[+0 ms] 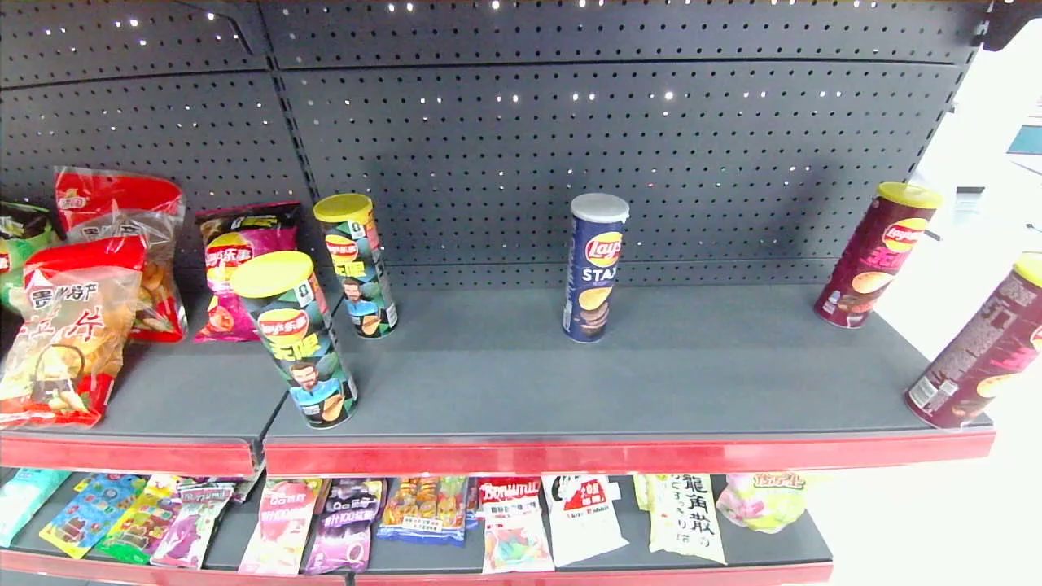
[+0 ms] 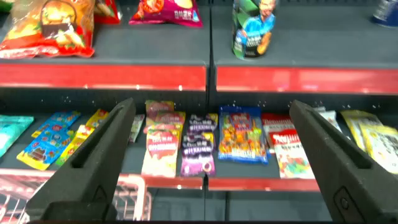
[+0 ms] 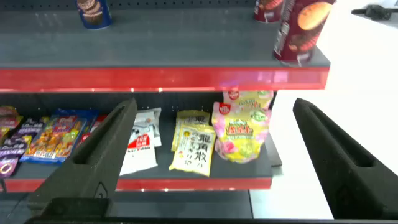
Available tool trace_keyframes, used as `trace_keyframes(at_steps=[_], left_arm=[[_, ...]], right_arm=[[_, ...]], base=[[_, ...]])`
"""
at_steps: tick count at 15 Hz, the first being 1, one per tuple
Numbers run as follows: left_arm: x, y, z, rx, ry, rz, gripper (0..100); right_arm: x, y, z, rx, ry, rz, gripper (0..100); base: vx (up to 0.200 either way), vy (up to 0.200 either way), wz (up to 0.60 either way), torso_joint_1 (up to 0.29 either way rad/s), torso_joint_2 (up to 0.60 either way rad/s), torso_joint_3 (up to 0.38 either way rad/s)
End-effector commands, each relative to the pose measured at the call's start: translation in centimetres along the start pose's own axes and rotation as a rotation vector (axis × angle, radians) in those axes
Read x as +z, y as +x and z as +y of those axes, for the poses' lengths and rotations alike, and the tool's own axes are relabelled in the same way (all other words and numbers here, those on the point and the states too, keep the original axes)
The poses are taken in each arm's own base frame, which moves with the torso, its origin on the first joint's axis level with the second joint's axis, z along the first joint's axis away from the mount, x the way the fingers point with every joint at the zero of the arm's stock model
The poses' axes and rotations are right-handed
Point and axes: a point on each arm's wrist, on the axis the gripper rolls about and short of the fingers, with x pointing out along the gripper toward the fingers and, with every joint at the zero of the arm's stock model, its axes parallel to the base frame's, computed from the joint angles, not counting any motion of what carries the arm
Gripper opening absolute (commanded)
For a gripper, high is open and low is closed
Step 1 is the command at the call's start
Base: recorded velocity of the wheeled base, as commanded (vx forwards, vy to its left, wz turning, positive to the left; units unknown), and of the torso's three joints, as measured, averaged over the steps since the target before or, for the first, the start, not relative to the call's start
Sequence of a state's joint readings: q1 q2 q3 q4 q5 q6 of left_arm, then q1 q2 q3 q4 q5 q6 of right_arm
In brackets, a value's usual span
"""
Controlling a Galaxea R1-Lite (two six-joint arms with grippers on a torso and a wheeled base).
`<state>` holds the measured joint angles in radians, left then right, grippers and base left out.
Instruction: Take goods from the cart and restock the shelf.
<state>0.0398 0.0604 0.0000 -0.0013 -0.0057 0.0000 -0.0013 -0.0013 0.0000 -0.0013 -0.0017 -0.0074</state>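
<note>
The grey shelf with a red front edge [image 1: 619, 456] carries upright chip cans: two green ones with yellow lids [image 1: 297, 338] [image 1: 358, 264], a blue one [image 1: 594, 268] and two maroon ones [image 1: 875, 256] [image 1: 977, 350]. Chip bags [image 1: 65, 334] lie at its left end. My left gripper [image 2: 211, 106] is open, nothing between its fingers, and faces the shelf front below the near green can [image 2: 252, 31]. A corner of the red wire cart [image 2: 138, 198] sits close beneath it. My right gripper [image 3: 214, 102] is also open and holds nothing, level with the lower shelf under the maroon can [image 3: 301, 31].
The lower shelf [image 1: 570, 574] holds a row of candy and snack packets [image 1: 505, 521]. Wide bare stretches of the upper shelf lie between the green, blue and maroon cans. The shelf ends at the right, with bright open floor [image 3: 360, 124] beyond.
</note>
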Motion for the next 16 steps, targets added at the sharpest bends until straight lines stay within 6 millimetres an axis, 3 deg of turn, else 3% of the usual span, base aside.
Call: trace_keyframes(at_steps=[1,7,16], left_arm=[[0.00,0.01,0.00,0.000,0.000,0.001,100],[0.00,0.01,0.00,0.000,-0.002,0.001,100],[0.00,0.01,0.00,0.000,0.000,0.001,100]], right_arm=[[0.01,0.01,0.00,0.000,0.000,0.001,100],[0.01,0.01,0.00,0.000,0.000,0.001,100],[0.01,0.01,0.00,0.000,0.000,0.001,100]], base=[[0.000,0.000,0.00,0.000,0.00,0.000],[0.000,0.000,0.00,0.000,0.00,0.000],[0.000,0.000,0.60,0.006,0.00,0.000]])
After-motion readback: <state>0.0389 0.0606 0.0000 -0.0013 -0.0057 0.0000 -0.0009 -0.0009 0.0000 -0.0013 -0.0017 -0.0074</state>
